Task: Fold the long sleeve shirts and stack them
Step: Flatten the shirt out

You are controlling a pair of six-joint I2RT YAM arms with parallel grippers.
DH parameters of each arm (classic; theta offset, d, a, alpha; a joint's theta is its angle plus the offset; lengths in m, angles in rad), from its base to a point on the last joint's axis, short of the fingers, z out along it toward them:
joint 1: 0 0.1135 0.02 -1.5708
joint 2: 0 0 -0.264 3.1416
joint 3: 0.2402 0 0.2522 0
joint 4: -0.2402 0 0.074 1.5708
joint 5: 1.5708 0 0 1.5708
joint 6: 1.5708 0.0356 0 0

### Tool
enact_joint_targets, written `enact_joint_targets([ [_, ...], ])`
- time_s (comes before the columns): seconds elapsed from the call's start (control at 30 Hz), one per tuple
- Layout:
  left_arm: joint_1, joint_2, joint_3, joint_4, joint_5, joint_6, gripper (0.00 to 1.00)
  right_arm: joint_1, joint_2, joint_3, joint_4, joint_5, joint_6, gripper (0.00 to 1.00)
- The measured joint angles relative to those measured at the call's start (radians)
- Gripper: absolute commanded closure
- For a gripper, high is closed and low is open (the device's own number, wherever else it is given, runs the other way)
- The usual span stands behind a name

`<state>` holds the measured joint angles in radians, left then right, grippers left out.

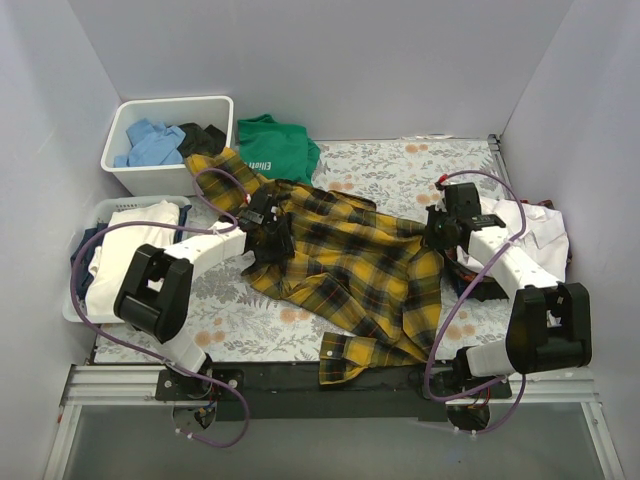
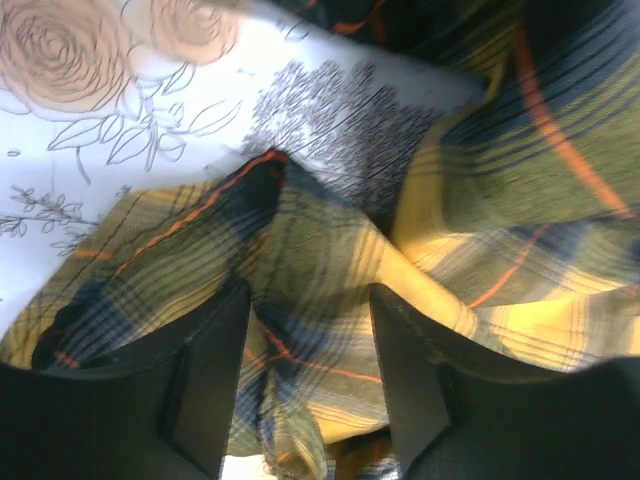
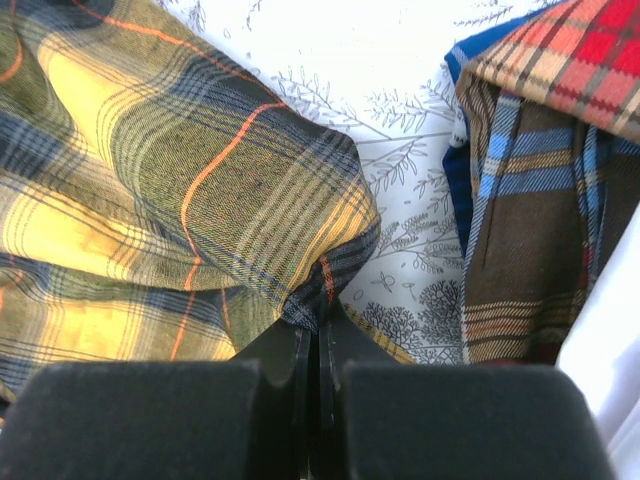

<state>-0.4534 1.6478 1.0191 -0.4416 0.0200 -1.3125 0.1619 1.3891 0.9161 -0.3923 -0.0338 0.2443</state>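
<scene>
Yellow-and-black plaid flannel shirt (image 1: 350,270) noted mid-table, opened out but rumpled and skewed, one cuff (image 1: 345,357) trailing to the near edge; no fold is seen in it yet. Its right-hand edge is held in the right gripper (image 1: 438,232), whose fingers are pressed together on a corner of the cloth (image 3: 320,300) in the right wrist view. The left gripper (image 1: 268,238) is set on the shirt's left side; its fingers (image 2: 205,370) stand apart astride a raised ridge of plaid, and whether that ridge is actually pinched cannot be told. A white shirt (image 1: 535,230) is seen crumpled at the table's right edge, untouched and unfolded. A red-and-brown plaid garment (image 3: 540,200) lies just beside the right gripper. No finished stack can be made out. The task is judged barely begun: spreading and squaring of the first shirt is in hand, with all folding and stacking left. A white bin (image 1: 165,180) of blue and dark clothes and a basket (image 1: 85,235) holding white cloth are noted at left. White lettering on the green T-shirt (image 1: 275,145) is partly legible, seemingly "Elliot", with the remainder hidden; no other writing is readable
</scene>
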Motion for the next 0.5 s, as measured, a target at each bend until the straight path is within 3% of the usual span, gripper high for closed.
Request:
enact_joint_targets([
  [0.07, 0.0, 0.0, -0.013, -0.003, 0.0, -0.003, 0.79, -0.002, 0.001, 0.007, 0.002, -0.001, 0.005, 0.99],
  [0.17, 0.0, 0.0, -0.013, 0.0, 0.007, 0.0, 1.0, -0.005, 0.002, 0.013, 0.003, -0.003, 0.013, 0.99],
  [0.4, 0.0, -0.006, -0.007, -0.023, 0.021, 0.035, 1.0, -0.01, 0.002, 0.02, 0.0, -0.003, 0.018, 0.99],
  [0.5, 0.0, -0.086, -0.01, -0.098, 0.026, 0.055, 1.0, -0.026, 0.019, 0.048, 0.0, -0.003, 0.019, 0.99],
])
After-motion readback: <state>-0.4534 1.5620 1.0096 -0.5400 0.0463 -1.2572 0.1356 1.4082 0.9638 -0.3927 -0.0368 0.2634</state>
